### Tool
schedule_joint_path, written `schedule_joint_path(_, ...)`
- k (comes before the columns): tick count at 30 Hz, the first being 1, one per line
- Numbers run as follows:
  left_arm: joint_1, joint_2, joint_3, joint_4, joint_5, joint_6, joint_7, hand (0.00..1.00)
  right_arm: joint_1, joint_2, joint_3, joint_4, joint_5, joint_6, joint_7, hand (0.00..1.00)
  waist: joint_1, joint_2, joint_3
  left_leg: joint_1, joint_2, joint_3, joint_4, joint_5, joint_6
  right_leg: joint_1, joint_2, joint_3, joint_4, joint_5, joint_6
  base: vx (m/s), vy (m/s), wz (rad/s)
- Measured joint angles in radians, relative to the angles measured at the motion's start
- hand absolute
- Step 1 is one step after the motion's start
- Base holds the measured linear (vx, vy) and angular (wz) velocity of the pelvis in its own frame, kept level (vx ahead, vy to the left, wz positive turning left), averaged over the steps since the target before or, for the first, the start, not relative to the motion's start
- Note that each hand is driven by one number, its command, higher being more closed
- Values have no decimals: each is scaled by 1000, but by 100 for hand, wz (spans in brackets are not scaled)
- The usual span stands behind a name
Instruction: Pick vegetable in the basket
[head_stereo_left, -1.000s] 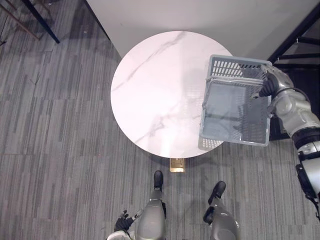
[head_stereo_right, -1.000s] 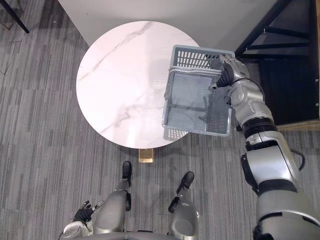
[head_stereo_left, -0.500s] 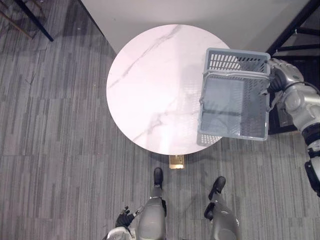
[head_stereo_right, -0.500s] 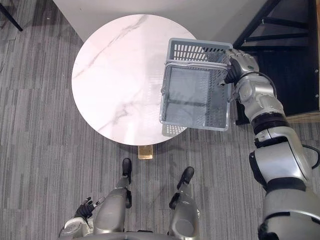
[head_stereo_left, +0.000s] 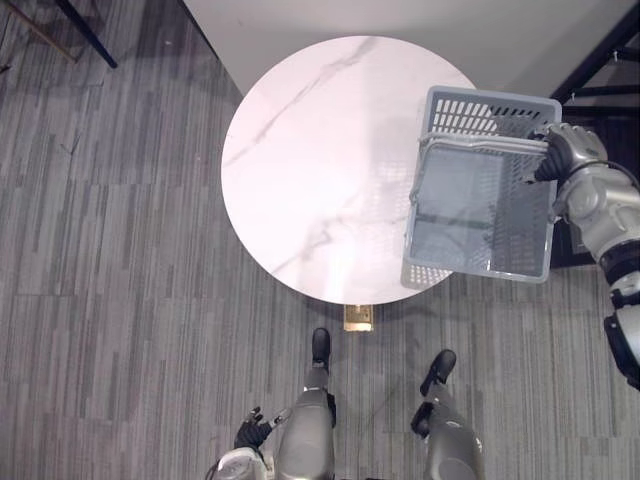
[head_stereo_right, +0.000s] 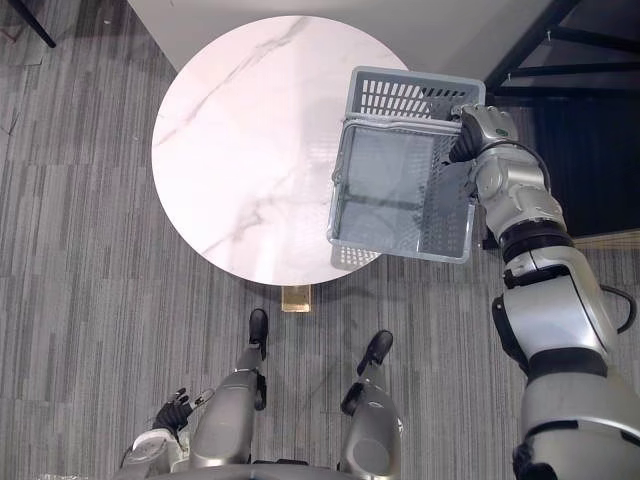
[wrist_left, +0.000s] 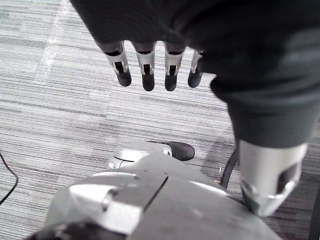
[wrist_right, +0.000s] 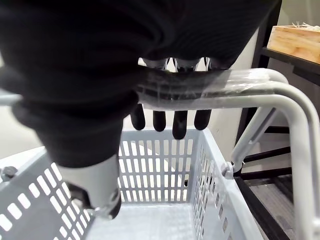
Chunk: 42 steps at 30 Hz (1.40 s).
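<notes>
**Asker:** Right wrist view first: what are your fingers on?

**Me:** My right hand (wrist_right: 100, 55) has its fingers (wrist_right: 159, 119) curled over the handle (wrist_right: 225, 82) of the one grey basket (wrist_right: 160, 160). Two handle bars lie pressed together there under a clear wrap, and I am closing round both of them.

**Asker:** And where does that basket sit from above?

**Me:** From my head camera it hangs at 3 o'clock of the one round white marble table (head_stereo_left: 320, 170). Part of it is over the tabletop and part is past the rim, over the grey striped carpet (head_stereo_left: 110, 250). My hand is closing on it at the basket's own 2 o'clock, beside the far slatted wall. Whether its base touches the marble, I cannot tell.

**Asker:** How many hands are on it?

**Me:** One. My left hand (head_stereo_left: 252, 432) hangs low at 7 o'clock, well apart from the table. Its fingers (wrist_left: 147, 75) are straight, spread a little apart, and hold nothing.

**Asker:** Anything else around?

**Me:** One dark metal shelf frame (head_stereo_left: 600, 60) stands at 2 o'clock of the table, just beyond the basket. One pale wooden box (wrist_right: 296, 42) rests on it. One brass-coloured foot (head_stereo_left: 358, 318) shows under the table's rim at 6 o'clock.
</notes>
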Motion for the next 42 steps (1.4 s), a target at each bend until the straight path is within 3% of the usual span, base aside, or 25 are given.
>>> schedule_joint_path(17, -12, 1, -2, 1, 10, 2, 9, 0, 74, 58, -54, -4, -46, 11, -8, 100, 1, -1, 0, 34, -2, -5, 0, 3, -3, 45, 1, -12, -10, 2, -2, 1, -2, 1)
schedule_joint_path(24, -10, 9, 22, 0, 58, 30, -5, 0, 263, 60, 42, -262, -36, -34, 82, 100, -1, -30, -12, 117, 7, 30, 0, -15, -11, 108, 10, 21, -19, 2, -2, 15, -6, -14)
schedule_joint_path(27, 2, 26, 47, 1, 96, 38, -19, 0, 371, 63, 57, -390, -19, -70, 122, 100, -5, -75, -42, 144, 20, 58, 0, -22, -17, 109, 23, 54, -21, 2, -2, 23, -21, -30)
schedule_joint_path(30, 31, 34, 75, 2, 120, 48, -28, 0, 447, 54, 97, -493, -16, -79, 151, 100, -29, -115, -87, 173, 25, 80, 0, -27, -20, 131, 29, 68, -32, 2, -1, 28, -22, -22)
schedule_joint_path(32, 58, 40, 91, 18, 131, 51, -35, 0, 516, 13, 139, -582, 23, -97, 180, 100, -37, -137, -148, 193, 28, 96, 0, -38, -21, 139, 33, 89, -40, 3, 0, 26, -13, -24)
schedule_joint_path(37, 88, 32, 120, 42, 136, 57, -57, 0, 619, -70, 153, -718, 138, -139, 253, 100, -45, -141, -220, 230, 34, 138, 0, -56, -23, 147, 41, 133, -48, 6, 2, -5, -8, -25)
schedule_joint_path(42, 114, 27, 144, 65, 139, 66, -61, 0, 721, -90, 153, -791, 166, -178, 289, 100, -60, -131, -269, 254, 38, 166, 0, -64, -26, 149, 47, 161, -48, 5, 3, -12, -10, -18)
